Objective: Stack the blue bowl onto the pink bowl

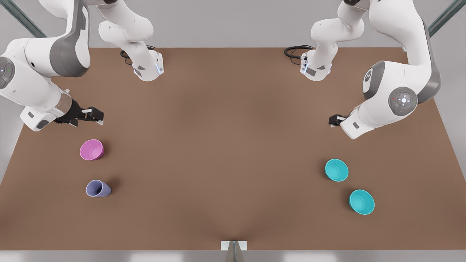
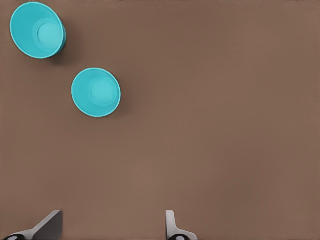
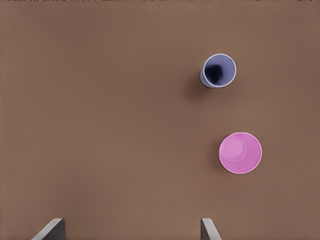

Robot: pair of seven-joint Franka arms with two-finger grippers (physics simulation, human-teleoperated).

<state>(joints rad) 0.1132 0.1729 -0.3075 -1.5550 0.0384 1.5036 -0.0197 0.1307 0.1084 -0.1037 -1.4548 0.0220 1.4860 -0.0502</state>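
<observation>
Two look-alike teal blue bowls stand upright on the table at the front view's right: one point(image 1: 336, 170) point(image 2: 96, 92) closer to the arm there, the other point(image 1: 361, 202) point(image 2: 37, 30) nearer the front edge. My left gripper point(image 1: 335, 120) point(image 2: 110, 231) hovers open behind them, holding nothing. The pink bowl point(image 1: 91, 149) point(image 3: 240, 152) sits upright at the front view's left. Behind it, my right gripper point(image 1: 96, 116) point(image 3: 130, 231) hangs open with nothing between its fingers.
A narrower lavender-blue cup point(image 1: 97, 188) point(image 3: 218, 70) stands just in front of the pink bowl. The brown table point(image 1: 233, 145) stretches wide between the two groups. Both arm bases point(image 1: 147, 67) point(image 1: 316, 69) are mounted at the back edge.
</observation>
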